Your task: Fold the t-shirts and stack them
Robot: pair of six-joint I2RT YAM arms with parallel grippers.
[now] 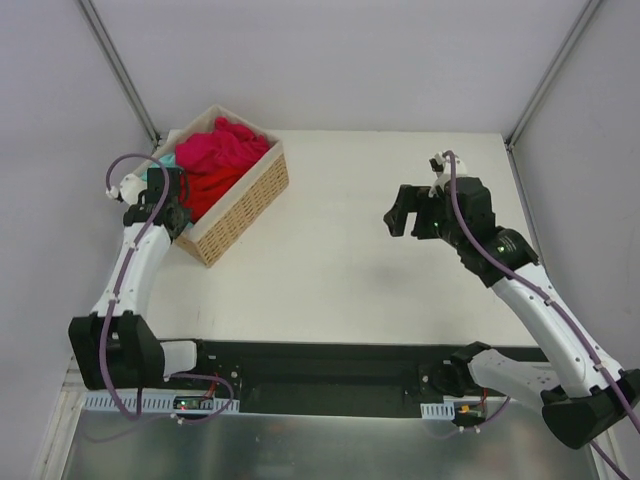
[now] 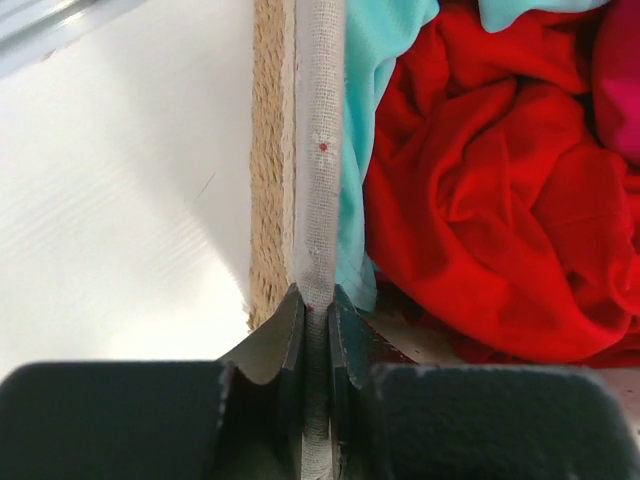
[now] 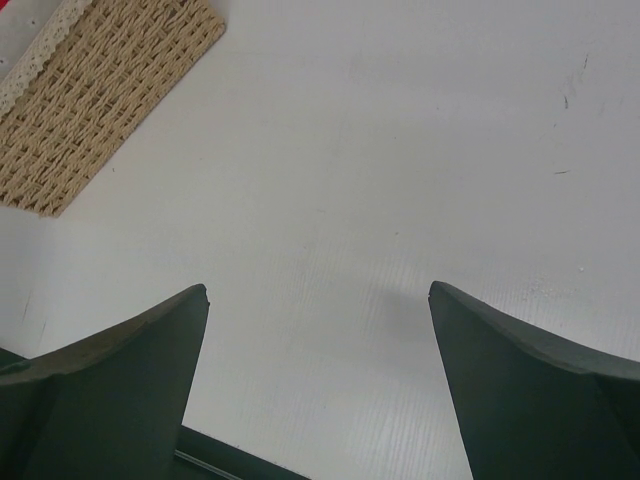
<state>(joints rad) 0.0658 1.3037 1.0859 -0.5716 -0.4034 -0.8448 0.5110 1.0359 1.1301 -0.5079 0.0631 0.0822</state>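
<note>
Left gripper [image 2: 318,302] was clenched on the cloth-lined rim [image 2: 320,150] of the wicker basket [image 1: 245,195] at the far left of the table [image 1: 350,280], its jaws pinching the rim edge-on from above, one finger outside the wall and one inside. The hold looked meant to steady or shift the basket, since no cloth sat between the fingers. The t-shirts lay crumpled together inside the basket and none had been folded or stacked: a teal t-shirt [image 2: 385,60] was pressed against the inner wall just beside the gripped rim, a red t-shirt [image 2: 480,200] was bunched next to it on the far side from the fingers, and a magenta-pink t-shirt [image 1: 225,150] was heaped on top towards the back of the basket. Right gripper [image 3: 318,288] hung over bare table well apart from the basket, jaws spread wide and holding nothing, with only a corner of the wicker in its view; by the look of it, it was waiting for a shirt to be brought out onto the open surface.
</note>
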